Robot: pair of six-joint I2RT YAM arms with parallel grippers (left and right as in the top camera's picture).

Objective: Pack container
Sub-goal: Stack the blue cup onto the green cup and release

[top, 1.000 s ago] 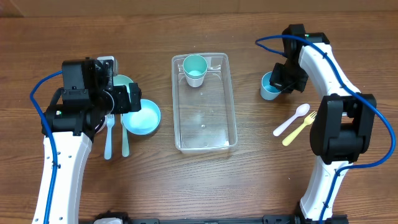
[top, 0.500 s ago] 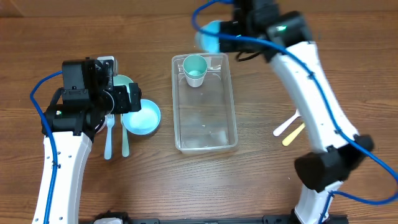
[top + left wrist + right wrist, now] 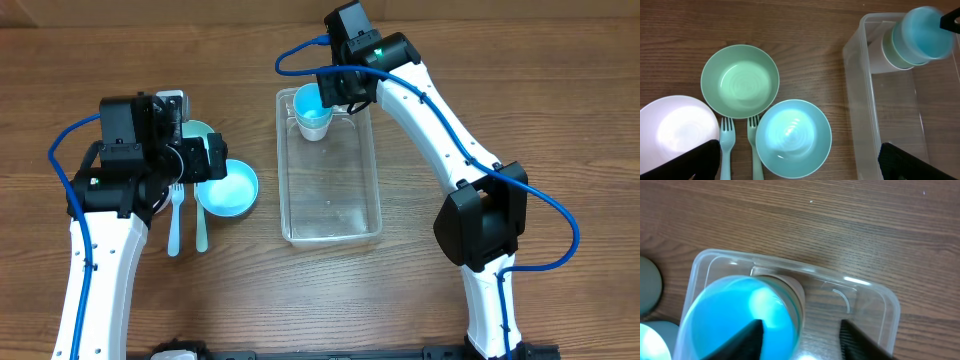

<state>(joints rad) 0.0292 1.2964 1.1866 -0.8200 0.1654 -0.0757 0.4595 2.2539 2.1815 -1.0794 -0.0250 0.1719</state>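
Am watching right gripper (image 3: 801, 332) above blue cup (image 3: 737, 312), grasp impossible to tell; cup entering teal cup (image 3: 888, 50) at container (image 3: 285, 180) far end. Am flagging risk: off-centre entry jamming, tipping stack. Left gripper (image 3: 800, 162) spread wide, hovering over bowls

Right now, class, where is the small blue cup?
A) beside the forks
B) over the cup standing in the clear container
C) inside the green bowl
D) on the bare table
B: the blue cup sits in the mouth of the pale cup at one end of the container.
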